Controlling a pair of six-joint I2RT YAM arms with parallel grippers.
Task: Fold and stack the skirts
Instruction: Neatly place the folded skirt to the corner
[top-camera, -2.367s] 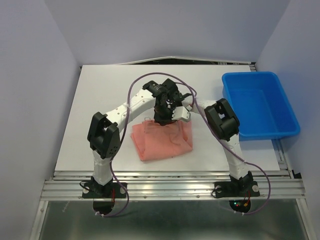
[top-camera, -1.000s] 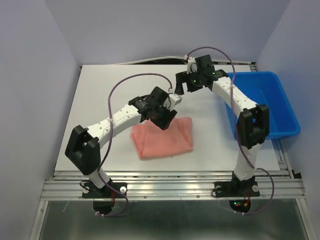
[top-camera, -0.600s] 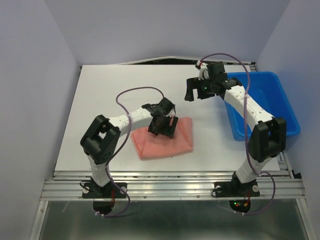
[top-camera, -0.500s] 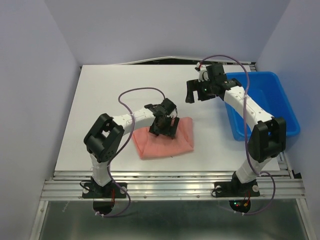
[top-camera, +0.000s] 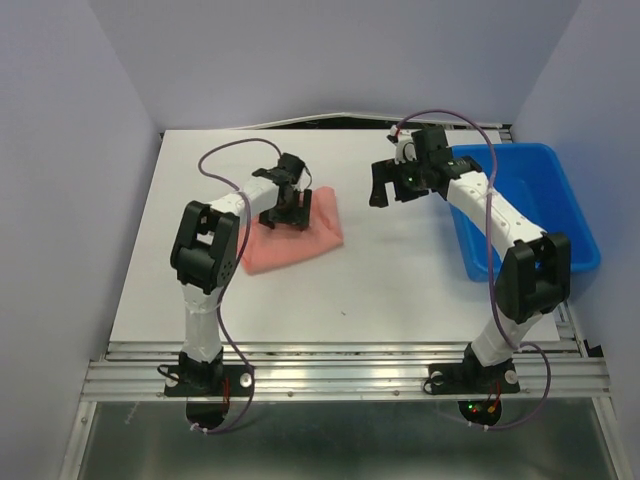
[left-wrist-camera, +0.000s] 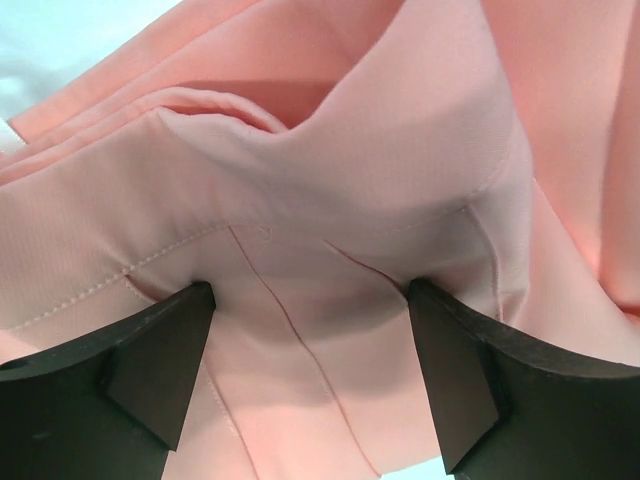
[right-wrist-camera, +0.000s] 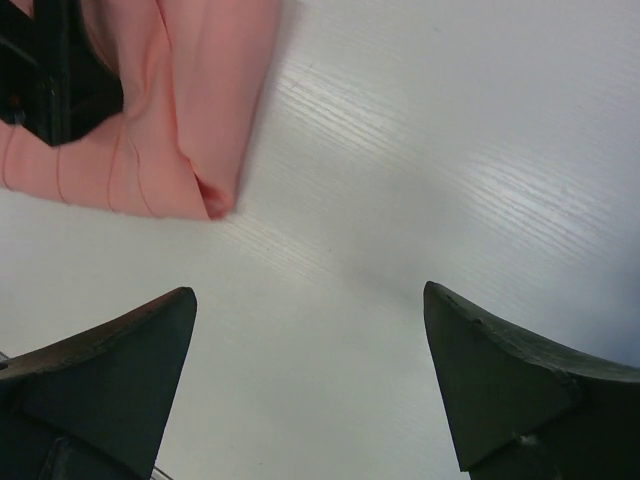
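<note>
The salmon-pink pleated cloth skirt lies folded into a compact slab on the white bench, left of the middle and well apart from the blue plastic bin on the right. The left gripper sits on the middle of the folded skirt. In the left wrist view its fingers are spread wide and planted on the cloth, with a ridge of seamed fabric bulging between them. They look to be pressing rather than pinching.

The step in hand appears to be sliding the folded skirt aside to a stacking spot. To do it well, the downward pressure should stay even so that all the layers travel together. The drag should be slow and straight, because the bulge suggests the top layer can creep and open the fold. The lift-off should be vertical.

The right gripper hovers over bare bench beyond the skirt's right corner, with its fingers apart and empty.

Half a second earlier the skirt lay nearer the bench's middle and closer to the arm bases. It now sits further left and further back, with the left gripper moved along with it. The right arm has barely shifted.
</note>
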